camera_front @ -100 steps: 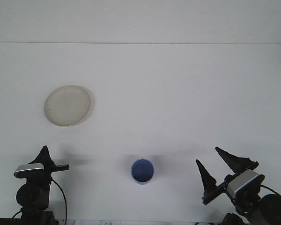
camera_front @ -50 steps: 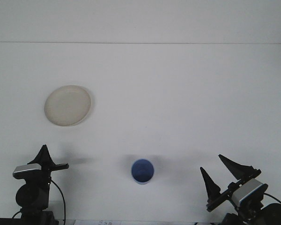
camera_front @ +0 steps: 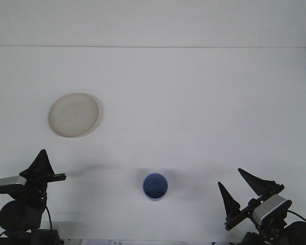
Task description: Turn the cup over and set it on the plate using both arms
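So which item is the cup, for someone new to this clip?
Start at the white table and go to its near edge, between the two arms. The cup stands there alone, small, round and blue, unlike the pale flat plate further back on the left.

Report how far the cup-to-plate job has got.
Done: nothing visible. The blue cup stands on the white table, apart from the empty cream plate. In hand: nothing; the right gripper is open, the left gripper holds nothing. Left: grasp, flip, and place the cup on the plate.

Plain white table (camera_front: pixel 194 102) under soft even light, meeting a white wall (camera_front: pixel 153 23) behind.
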`<state>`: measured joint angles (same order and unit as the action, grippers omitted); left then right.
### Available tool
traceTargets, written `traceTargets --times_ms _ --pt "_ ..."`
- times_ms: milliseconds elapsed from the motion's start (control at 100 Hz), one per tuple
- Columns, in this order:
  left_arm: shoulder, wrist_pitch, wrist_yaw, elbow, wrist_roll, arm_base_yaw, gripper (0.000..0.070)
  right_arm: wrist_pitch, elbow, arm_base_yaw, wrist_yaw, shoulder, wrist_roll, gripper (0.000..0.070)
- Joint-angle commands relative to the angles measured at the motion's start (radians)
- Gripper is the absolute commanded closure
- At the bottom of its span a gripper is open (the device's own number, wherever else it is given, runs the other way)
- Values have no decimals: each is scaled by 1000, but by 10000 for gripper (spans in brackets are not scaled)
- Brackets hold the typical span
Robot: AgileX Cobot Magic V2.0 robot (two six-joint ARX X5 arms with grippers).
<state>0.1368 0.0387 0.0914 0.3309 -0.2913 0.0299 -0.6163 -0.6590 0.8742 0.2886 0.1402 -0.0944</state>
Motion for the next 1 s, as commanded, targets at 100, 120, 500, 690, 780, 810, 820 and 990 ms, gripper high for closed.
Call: traceTargets --times_ms 100,120,500,690,780,810,820,990 --pt "228 134 -245 262 48 3 198 -4 -6 9 0 4 -10 217" --pt "259 155 -276 293 48 4 164 -6 -6 9 0 4 -10 217" --pt "775 580 -697 759 219 266 153 -35 -6 9 0 4 -7 217" --pt "955 641 -544 853 254 496 154 -35 -6 9 0 4 -7 217" --pt "1030 640 -482 863 257 595 155 -35 -6 9 0 4 -8 217" --pt "1056 640 -464 864 260 622 155 -36 -6 9 0 4 -8 217" --pt "1064 641 -459 865 262 629 154 -36 -6 9 0 4 -8 217" --pt "1189 640 -414 866 308 734 155 -36 -6 9 0 4 -10 217"
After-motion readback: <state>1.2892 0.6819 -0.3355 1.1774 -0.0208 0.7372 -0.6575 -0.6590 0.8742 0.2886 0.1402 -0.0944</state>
